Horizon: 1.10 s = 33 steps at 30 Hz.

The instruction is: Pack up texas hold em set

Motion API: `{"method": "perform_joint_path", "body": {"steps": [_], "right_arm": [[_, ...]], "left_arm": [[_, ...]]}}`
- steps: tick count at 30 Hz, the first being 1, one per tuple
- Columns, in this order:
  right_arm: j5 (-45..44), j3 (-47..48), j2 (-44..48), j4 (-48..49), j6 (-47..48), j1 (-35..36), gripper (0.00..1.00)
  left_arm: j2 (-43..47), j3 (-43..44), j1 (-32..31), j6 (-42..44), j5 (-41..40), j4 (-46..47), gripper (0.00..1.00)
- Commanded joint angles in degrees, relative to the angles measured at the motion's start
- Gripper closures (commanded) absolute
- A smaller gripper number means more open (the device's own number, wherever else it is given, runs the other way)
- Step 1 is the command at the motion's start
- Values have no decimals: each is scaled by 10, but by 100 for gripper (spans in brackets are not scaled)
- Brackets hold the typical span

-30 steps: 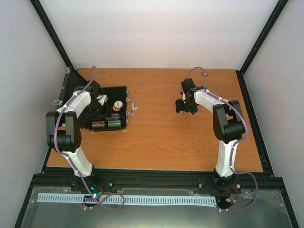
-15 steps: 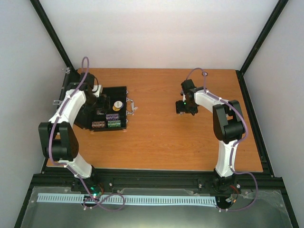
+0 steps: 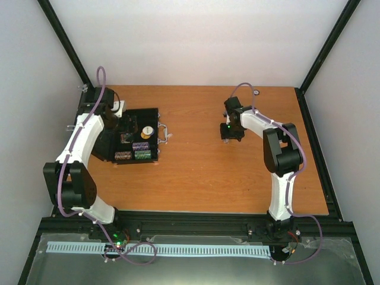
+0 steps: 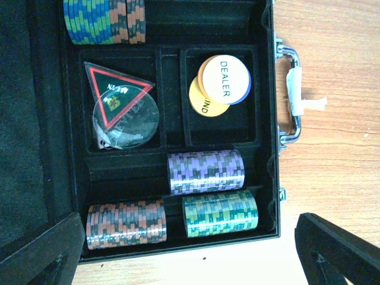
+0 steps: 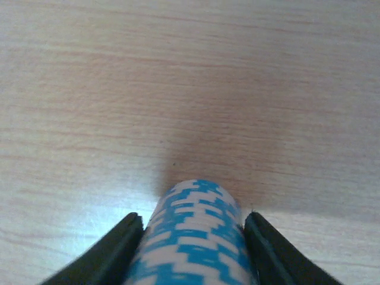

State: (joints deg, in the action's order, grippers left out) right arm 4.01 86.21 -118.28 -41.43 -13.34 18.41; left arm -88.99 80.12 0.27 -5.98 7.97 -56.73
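The black case (image 3: 152, 114) lies open at the table's left, silver handle (image 4: 294, 89) towards the middle. Its tray (image 4: 172, 119) holds purple (image 4: 205, 172), green (image 4: 219, 214) and orange (image 4: 126, 224) chip stacks and a blue-and-orange stack (image 4: 104, 21). It also holds white and yellow dealer discs (image 4: 222, 80) and a dark triangular token (image 4: 116, 89) under a clear disc. My left gripper (image 4: 190, 252) hangs open and empty above the case (image 3: 126, 127). My right gripper (image 5: 193, 221) is shut on a blue-and-white chip stack (image 5: 196, 237) close over the bare wood (image 3: 231, 134).
The wooden table (image 3: 202, 178) is fenced by a black frame (image 3: 312, 142) with white walls behind. The case's lid (image 4: 24, 119) lies flat on the left. White tape (image 4: 297, 98) wraps the handle.
My left arm has swung back and leftward, its elbow dropping lower left, with the gripper staying over the case. My right gripper has stayed in place with the stack.
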Motion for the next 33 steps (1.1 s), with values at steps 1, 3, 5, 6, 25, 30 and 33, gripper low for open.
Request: {"method": "perform_joint_path", "body": {"steps": [1,3,5,6,25,30,33], "right_arm": [[15,20,-12,-11,-1,9,71],[24,15,-2,-15,-5,11,86],[39,4,19,-15,-9,14,96],[49,1,32,-15,-11,17,97],[321,299,-92,115,-170,212,97],[353,433,-193,100,-195,241,97],[349,474,-225,81,-199,255,97]], "left_arm": [[33,-3,4,0,-22,-6,0],[41,-1,4,-2,-41,-10,0],[48,3,4,-5,-61,-13,0],[53,4,3,-8,-68,-14,0],[182,-2,4,-104,-15,24,0],[192,-22,4,-94,-11,16,0],[198,-24,4,-90,-10,19,0]]}}
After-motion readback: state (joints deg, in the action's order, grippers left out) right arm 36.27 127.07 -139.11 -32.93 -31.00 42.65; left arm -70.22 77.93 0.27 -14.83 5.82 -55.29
